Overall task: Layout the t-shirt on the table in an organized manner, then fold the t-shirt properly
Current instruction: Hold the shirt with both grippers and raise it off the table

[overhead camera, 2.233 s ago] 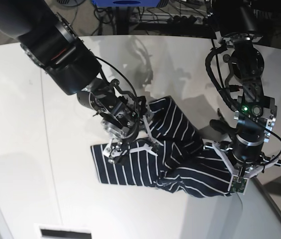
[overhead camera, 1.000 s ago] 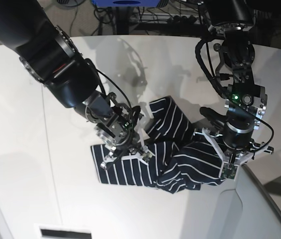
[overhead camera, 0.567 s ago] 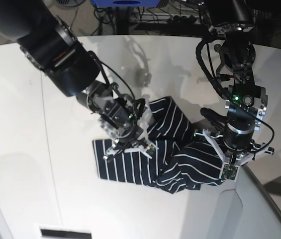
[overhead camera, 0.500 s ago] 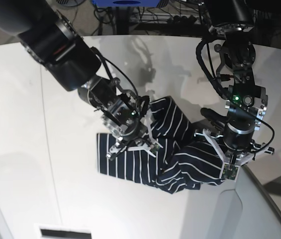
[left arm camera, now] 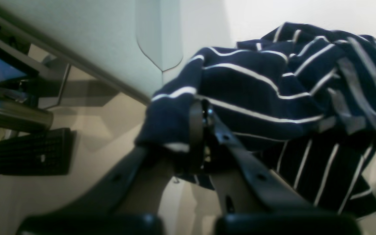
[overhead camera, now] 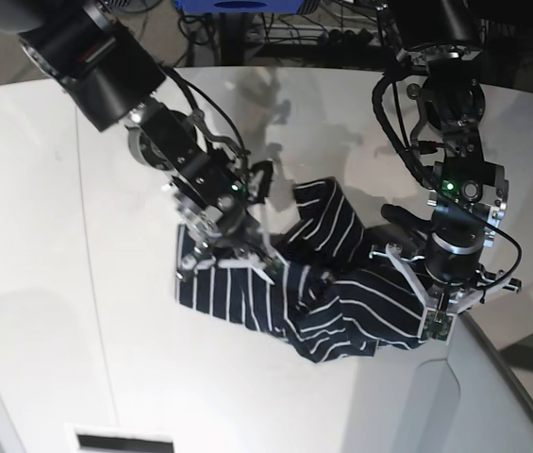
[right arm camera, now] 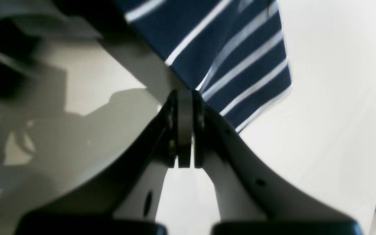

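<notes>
White and smooth, the big tabletop [overhead camera: 49, 189] holds the soft dark blue t-shirt with thin white stripes [overhead camera: 332, 302] in a crumpled heap, each edge pinched by the left claw [left arm camera: 201, 114] and right claw [right arm camera: 185, 98], so spreading and folding are not done.

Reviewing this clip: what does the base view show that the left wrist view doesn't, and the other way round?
Only the base view shows the right gripper shut on the t-shirt, both arms, and the shirt's whole crumpled spread across the table.

Only the left wrist view shows the left gripper close up, shut on a bunched fold, plus a keyboard beyond the table edge.

Both show the striped shirt, still unfolded, on the white table.
</notes>
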`<state>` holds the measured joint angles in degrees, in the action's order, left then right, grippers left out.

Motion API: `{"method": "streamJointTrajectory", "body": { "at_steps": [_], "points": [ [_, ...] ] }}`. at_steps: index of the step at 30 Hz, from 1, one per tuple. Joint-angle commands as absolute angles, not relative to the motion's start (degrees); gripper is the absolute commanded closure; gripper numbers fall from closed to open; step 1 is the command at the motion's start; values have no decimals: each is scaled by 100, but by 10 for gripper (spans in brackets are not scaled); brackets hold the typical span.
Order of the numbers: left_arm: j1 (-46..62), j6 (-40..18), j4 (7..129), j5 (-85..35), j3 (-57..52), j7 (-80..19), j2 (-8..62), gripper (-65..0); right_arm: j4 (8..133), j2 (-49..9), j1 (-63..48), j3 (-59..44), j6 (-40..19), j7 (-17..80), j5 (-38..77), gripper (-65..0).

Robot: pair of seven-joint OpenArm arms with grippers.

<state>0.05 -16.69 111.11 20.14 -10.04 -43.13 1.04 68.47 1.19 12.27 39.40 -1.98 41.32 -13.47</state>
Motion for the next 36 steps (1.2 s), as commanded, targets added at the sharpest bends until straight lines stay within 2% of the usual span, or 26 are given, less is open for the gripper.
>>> {"method": "streamJointTrajectory", "body": {
  "at_steps": [1,8,11,13,16,19,23,29,34,36],
  "points": [
    [-84,-1640,11213,2018,-980,-4189,119,0,7002,119,1235,3890,-171,4154,-1367,-2],
    [-84,-1640,11204,2009,-954,-4189,110,0,7108,75,831,3415,-171,4251,-1367,-2],
    [-84,-1640,11204,2009,-954,-4189,101,0,7169,110,831,3424,-171,4347,-1367,-32],
    [-84,-1640,11204,2009,-954,-4189,101,0,7371,119,760,3442,-171,4523,-1349,-104],
    [-84,-1640,11204,2009,-954,-4189,101,0,7899,180,567,3477,-171,4611,-1349,-257],
    [-75,-1640,11204,2009,-945,-4189,101,0,8057,163,532,3916,-171,4611,-1349,-351],
    [-75,-1640,11204,2009,-945,-4189,92,0,7662,251,655,4418,-127,4549,-1358,-366],
    [-57,-1640,11204,2009,-945,-4189,101,0,6677,558,963,4514,-101,4040,-1376,-368],
    [-31,-1640,11204,2009,-945,-4189,101,0,5974,681,1279,4523,673,3758,-1376,-369],
    [-31,-1640,11204,2009,-945,-4189,101,0,5798,681,1376,4523,778,3749,-1376,-369]
  ]
}}
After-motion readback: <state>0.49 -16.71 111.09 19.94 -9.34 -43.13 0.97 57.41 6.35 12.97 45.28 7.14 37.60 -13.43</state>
